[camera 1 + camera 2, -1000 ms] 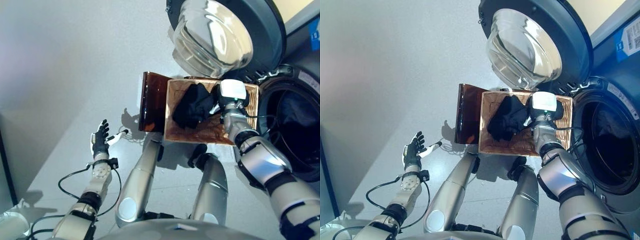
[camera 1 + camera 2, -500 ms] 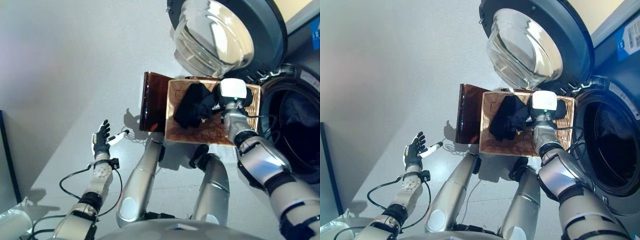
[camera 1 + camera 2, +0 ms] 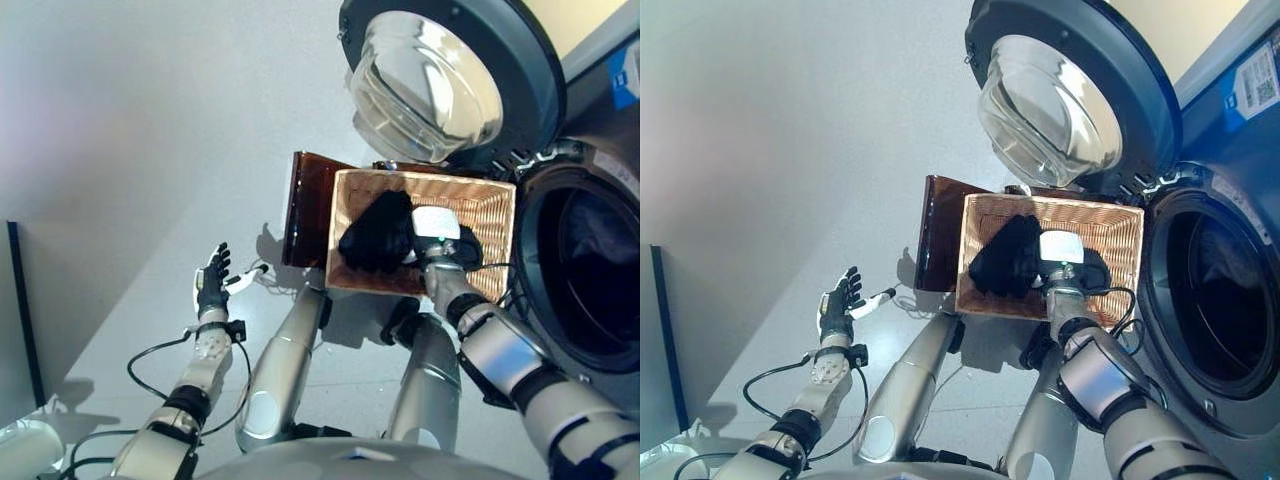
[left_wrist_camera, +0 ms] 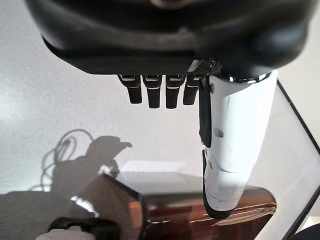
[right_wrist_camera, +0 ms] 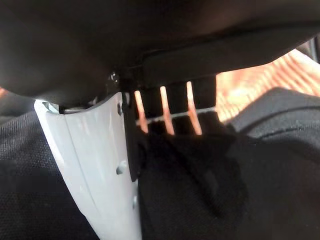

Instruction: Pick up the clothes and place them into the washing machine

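left hand point(image 3: 211, 287), at the left above the grey floor point(image 3: 130, 150), fingers spread and holding nothing. centre: rectangular woven wicker basket point(image 3: 490, 205) beside a dark brown panel point(image 3: 303, 205), containing the bundle of black clothes point(image 3: 375, 235). right hand point(image 3: 436, 228) is inside the basket, fingers and white-covered thumb curled into the black cloth. right: dark grey washing machine point(image 3: 1220, 160), its round glass door point(image 3: 430, 75) swung open above the basket.

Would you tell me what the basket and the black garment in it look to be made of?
The basket looks like woven wicker, tan and matte: ribbed weave lines show on its walls. The black garment looks like soft matte knit fabric, folding loosely under the right hand.
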Controlling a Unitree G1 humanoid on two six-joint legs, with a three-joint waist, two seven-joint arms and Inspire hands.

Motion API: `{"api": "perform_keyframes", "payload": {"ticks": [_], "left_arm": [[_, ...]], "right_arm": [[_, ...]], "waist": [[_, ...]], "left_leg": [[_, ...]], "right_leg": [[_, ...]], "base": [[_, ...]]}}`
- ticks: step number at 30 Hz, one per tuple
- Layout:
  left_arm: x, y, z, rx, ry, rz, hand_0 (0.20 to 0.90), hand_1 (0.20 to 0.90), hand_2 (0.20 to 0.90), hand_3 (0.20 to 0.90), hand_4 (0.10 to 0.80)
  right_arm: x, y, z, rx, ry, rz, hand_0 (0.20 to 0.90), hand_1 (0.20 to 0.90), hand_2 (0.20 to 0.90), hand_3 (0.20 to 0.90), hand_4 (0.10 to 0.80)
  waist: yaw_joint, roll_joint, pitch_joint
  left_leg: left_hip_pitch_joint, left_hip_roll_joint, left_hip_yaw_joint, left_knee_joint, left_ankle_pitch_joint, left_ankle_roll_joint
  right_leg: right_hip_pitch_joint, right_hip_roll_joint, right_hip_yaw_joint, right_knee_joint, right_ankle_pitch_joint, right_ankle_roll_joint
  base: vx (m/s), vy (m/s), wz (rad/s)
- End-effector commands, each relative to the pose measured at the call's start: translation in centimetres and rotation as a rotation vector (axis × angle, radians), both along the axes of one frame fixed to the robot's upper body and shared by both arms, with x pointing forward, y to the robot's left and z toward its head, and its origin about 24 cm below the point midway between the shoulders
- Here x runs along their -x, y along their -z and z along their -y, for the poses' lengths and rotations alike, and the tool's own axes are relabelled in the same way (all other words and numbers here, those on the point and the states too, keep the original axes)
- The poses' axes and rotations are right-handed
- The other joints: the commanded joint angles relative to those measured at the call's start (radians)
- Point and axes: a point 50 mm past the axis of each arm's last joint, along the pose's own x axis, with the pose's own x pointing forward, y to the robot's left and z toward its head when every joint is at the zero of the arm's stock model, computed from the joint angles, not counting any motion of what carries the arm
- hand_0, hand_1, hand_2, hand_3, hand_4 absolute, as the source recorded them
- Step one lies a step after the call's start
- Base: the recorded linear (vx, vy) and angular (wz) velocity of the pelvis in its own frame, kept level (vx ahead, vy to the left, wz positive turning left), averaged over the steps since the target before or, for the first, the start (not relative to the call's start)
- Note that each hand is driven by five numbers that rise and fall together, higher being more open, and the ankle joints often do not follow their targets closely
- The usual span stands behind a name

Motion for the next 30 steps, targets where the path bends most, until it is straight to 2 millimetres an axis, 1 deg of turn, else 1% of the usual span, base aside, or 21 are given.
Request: {"api": "perform_keyframes", "payload": {"ticks": [1, 2, 3, 4, 5, 7, 9, 11, 12, 16, 18, 19, 20, 21, 22, 23, 24, 25, 26, 28, 30], "left_arm": [[0.5, 0.0, -1.5, -0.047, -0.053, 0.01, 0.9, 0.9, 0.9, 0.9, 0.8], [0.5, 0.0, -1.5, -0.047, -0.052, 0.01, 0.9, 0.9, 0.9, 0.9, 0.8], [0.7, 0.3, -1.7, -0.053, -0.057, -0.001, 0.9, 0.9, 0.9, 0.9, 0.8], [1.0, 0.4, -2.0, -0.061, -0.062, -0.007, 0.9, 0.9, 0.9, 0.9, 0.8], [1.0, 0.4, -2.0, -0.061, -0.062, -0.007, 0.9, 0.9, 0.9, 0.9, 0.8], [1.3, 0.5, -2.4, -0.072, -0.071, -0.012, 0.9, 0.9, 0.9, 0.9, 0.8], [1.6, 0.5, -2.9, -0.08, -0.085, -0.008, 0.9, 0.9, 0.9, 0.9, 0.8], [1.6, 0.5, -2.9, -0.08, -0.085, -0.008, 0.9, 0.9, 0.9, 0.9, 0.8], [1.8, 0.6, -2.9, -0.08, -0.088, -0.012, 0.9, 0.9, 0.9, 0.9, 0.8], [2.5, 1.1, -3.2, -0.071, -0.104, -0.028, 0.9, 0.9, 0.9, 0.9, 0.8], [2.9, 1.4, -2.9, -0.054, -0.104, -0.035, 0.9, 0.9, 0.9, 0.9, 0.8], [3.1, 1.6, -2.8, -0.046, -0.108, -0.043, 0.9, 0.9, 0.9, 0.9, 0.8], [3.1, 1.6, -2.8, -0.046, -0.108, -0.044, 0.9, 0.9, 0.9, 0.9, 0.8], [3.4, 1.8, -2.6, -0.037, -0.11, -0.05, 0.9, 0.9, 0.9, 0.9, 0.8], [3.6, 2.0, -2.6, -0.036, -0.112, -0.059, 0.9, 0.9, 0.9, 0.9, 0.8], [3.8, 2.1, -2.6, -0.039, -0.114, -0.065, 0.9, 0.9, 0.9, 0.9, 0.8], [4.1, 2.3, -2.5, -0.034, -0.119, -0.074, 0.9, 0.9, 0.9, 0.9, 0.8], [4.1, 2.3, -2.5, -0.034, -0.119, -0.074, 0.9, 0.9, 0.9, 0.9, 0.8], [4.2, 2.4, -2.5, -0.037, -0.119, -0.08, 0.9, 0.9, 0.9, 0.9, 0.8], [4.5, 2.7, -2.4, -0.039, -0.121, -0.097, 0.9, 0.9, 0.9, 0.9, 0.8], [4.7, 2.8, -2.4, -0.034, -0.125, -0.096, 0.9, 0.9, 0.9, 0.9, 0.8]], "right_arm": [[-2.2, -4.1, 1.1, -0.033, 0.036, 0.179, 0.2, 0.2, 0.2, 0.2, 0.3], [-2.2, -4.1, 1.2, -0.033, 0.036, 0.179, 0.2, 0.2, 0.2, 0.2, 0.3], [-2.5, -4.9, 1.7, -0.061, 0.062, 0.217, 0.2, 0.2, 0.2, 0.2, 0.3], [-2.9, -6.3, 2.7, -0.105, 0.106, 0.283, 0.2, 0.2, 0.2, 0.2, 0.3], [-2.9, -6.3, 2.7, -0.105, 0.106, 0.283, 0.2, 0.2, 0.2, 0.2, 0.3], [-3.4, -8.2, 3.8, -0.172, 0.149, 0.381, 0.2, 0.2, 0.2, 0.2, 0.3], [-3.8, -10.1, 4.3, -0.242, 0.152, 0.483, 0.2, 0.2, 0.2, 0.2, 0.3], [-3.8, -10.1, 4.3, -0.242, 0.153, 0.483, 0.2, 0.2, 0.2, 0.2, 0.3], [-4.0, -11.2, 4.5, -0.303, 0.158, 0.545, 0.2, 0.2, 0.2, 0.2, 0.3], [-3.9, -11.3, 3.8, -0.527, 0.174, 0.64, 0.2, 0.2, 0.2, 0.2, 0.3], [-3.0, -9.5, 3.8, -0.744, 0.263, 0.679, 0.2, 0.2, 0.2, 0.2, 0.3], [-2.5, -8.4, 3.6, -0.815, 0.298, 0.676, 0.2, 0.2, 0.2, 0.2, 0.3], [-2.5, -8.4, 3.6, -0.815, 0.298, 0.676, 0.2, 0.2, 0.2, 0.2, 0.3], [-1.5, -6.6, 3.3, -0.969, 0.361, 0.683, 0.2, 0.2, 0.2, 0.2, 0.3], [-1.0, -5.6, 3.4, -0.984, 0.39, 0.67, 0.2, 0.2, 0.2, 0.2, 0.3], [-0.6, -4.9, 3.1, -1.059, 0.424, 0.682, 0.2, 0.2, 0.2, 0.2, 0.3], [0.6, -3.0, 2.8, -1.178, 0.493, 0.68, 0.2, 0.2, 0.2, 0.2, 0.3], [0.7, -3.0, 2.8, -1.178, 0.494, 0.679, 0.2, 0.2, 0.2, 0.2, 0.3], [1.1, -2.6, 2.7, -1.235, 0.524, 0.7, 0.2, 0.2, 0.2, 0.2, 0.3], [2.0, -1.1, 2.7, -1.317, 0.603, 0.698, 0.2, 0.2, 0.2, 0.2, 0.3], [2.4, -0.3, 2.3, -1.363, 0.629, 0.686, 0.2, 0.2, 0.2, 0.2, 0.3]], "waist": [[0.006, 0.027, -0.005], [0.007, 0.028, -0.004], [0.006, 0.026, -0.008], [0.002, 0.026, -0.017], [0.002, 0.026, -0.016], [-0.006, 0.024, -0.025], [-0.021, 0.02, -0.033], [-0.02, 0.02, -0.032], [-0.029, 0.026, -0.038], [-0.054, 0.023, -0.054], [-0.066, 0.023, -0.063], [-0.073, 0.024, -0.066], [-0.073, 0.024, -0.066], [-0.081, 0.028, -0.07], [-0.085, 0.03, -0.074], [-0.089, 0.033, -0.075], [-0.096, 0.038, -0.079], [-0.096, 0.038, -0.08], [-0.1, 0.043, -0.08], [-0.103, 0.052, -0.082], [-0.107, 0.059, -0.085]], "left_leg": [[0.041, -0.029, 0.047, 0.031, -0.122, -0.001], [0.042, -0.028, 0.047, 0.031, -0.121, -0.001], [0.053, -0.026, 0.05, 0.024, -0.119, 0.0], [0.074, -0.022, 0.058, 0.01, -0.116, 0.0], [0.076, -0.021, 0.057, 0.009, -0.115, 0.0], [0.1, -0.018, 0.065, -0.006, -0.111, 0.001], [0.13, -0.014, 0.076, -0.026, -0.107, 0.001], [0.132, -0.014, 0.076, -0.027, -0.107, 0.001], [0.144, -0.007, 0.081, -0.052, -0.072, 0.005], [0.188, 0.002, 0.101, -0.092, -0.061, 0.006], [0.21, 0.004, 0.109, -0.114, -0.055, 0.007], [0.218, 0.005, 0.109, -0.122, -0.052, 0.007], [0.218, 0.005, 0.109, -0.122, -0.051, 0.007], [0.231, 0.005, 0.109, -0.132, -0.049, 0.009], [0.239, 0.006, 0.111, -0.139, -0.049, 0.009], [0.244, 0.005, 0.112, -0.142, -0.049, 0.01], [0.249, 0.002, 0.113, -0.142, -0.05, 0.011], [0.249, 0.002, 0.112, -0.142, -0.05, 0.011], [0.25, 0.0, 0.114, -0.142, -0.051, 0.012], [0.249, -0.003, 0.115, -0.139, -0.052, 0.014], [0.249, -0.004, 0.118, -0.14, -0.052, 0.014]], "right_leg": [[0.112, 0.028, 0.03, -0.196, 0.159, 0.019], [0.113, 0.028, 0.03, -0.196, 0.159, 0.019], [0.121, 0.032, 0.032, -0.207, 0.165, 0.021], [0.138, 0.034, 0.033, -0.228, 0.175, 0.024], [0.139, 0.035, 0.033, -0.229, 0.176, 0.024], [0.164, 0.04, 0.038, -0.256, 0.187, 0.027], [0.187, 0.048, 0.046, -0.283, 0.196, 0.029], [0.188, 0.048, 0.046, -0.283, 0.196, 0.029], [0.197, 0.054, 0.042, -0.316, 0.236, 0.024], [0.23, 0.066, 0.055, -0.368, 0.258, 0.032], [0.248, 0.067, 0.059, -0.393, 0.266, 0.035], [0.255, 0.069, 0.059, -0.403, 0.268, 0.037], [0.256, 0.069, 0.059, -0.404, 0.268, 0.037], [0.265, 0.068, 0.058, -0.415, 0.27, 0.039], [0.27, 0.069, 0.057, -0.419, 0.268, 0.04], [0.272, 0.067, 0.059, -0.421, 0.269, 0.041], [0.277, 0.065, 0.06, -0.426, 0.271, 0.041], [0.277, 0.065, 0.06, -0.426, 0.271, 0.041], [0.279, 0.063, 0.059, -0.426, 0.27, 0.042], [0.277, 0.062, 0.062, -0.421, 0.267, 0.041], [0.274, 0.061, 0.065, -0.422, 0.268, 0.041]], "base": [[-0.008, 0.003, -0.04], [0.001, 0.016, -0.06], [-0.005, 0.02, -0.09], [-0.005, 0.02, -0.09], [0.005, 0.021, -0.15], [0.01, 0.024, -0.17], [0.001, 0.025, -0.15], [-0.035, 0.032, -0.12], [-0.063, 0.067, -0.1], [0.01, 0.053, -0.19], [0.035, 0.033, -0.19], [0.02, 0.011, -0.34], [0.022, 0.018, -0.32], [0.023, 0.027, -0.19], [0.028, 0.038, -0.08], [0.026, 0.032, -0.05], [0.017, 0.018, -0.08], [0.013, 0.017, -0.06], [0.0, 0.0, 0.0], [0.002, 0.014, -0.03], [-0.004, 0.031, -0.07]]}}
